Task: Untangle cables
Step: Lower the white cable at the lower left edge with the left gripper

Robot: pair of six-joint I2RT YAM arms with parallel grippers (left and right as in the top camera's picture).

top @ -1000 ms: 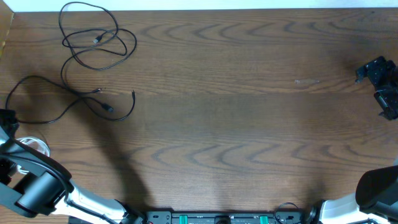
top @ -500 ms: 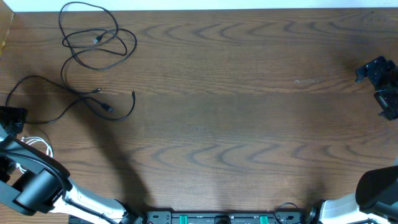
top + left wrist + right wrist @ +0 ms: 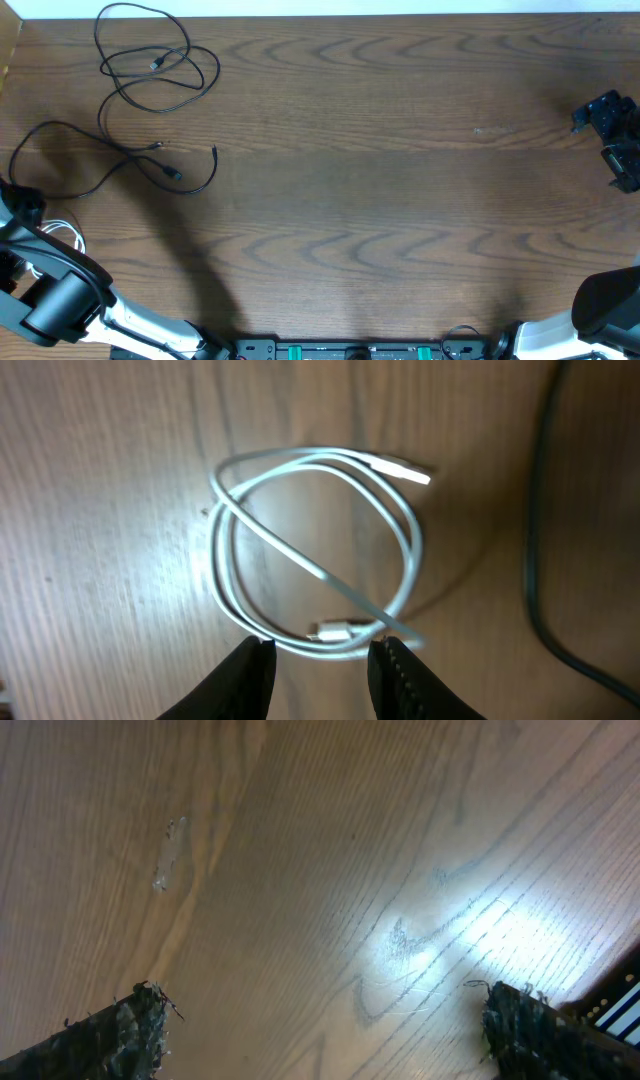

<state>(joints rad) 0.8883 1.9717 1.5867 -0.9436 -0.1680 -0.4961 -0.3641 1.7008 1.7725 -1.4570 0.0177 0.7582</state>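
Left wrist view: coiled thin white cord whole, left pincer narrowly parted, empty, at its 6 o'clock; overhead mostly hides it; right pincer wide.

Dark wood-grain table — bright glare patch — pale strip along far edge.

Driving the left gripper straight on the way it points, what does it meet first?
Probably the coiled white cable, just ahead of the left gripper, then the table under it. Depth is unclear.
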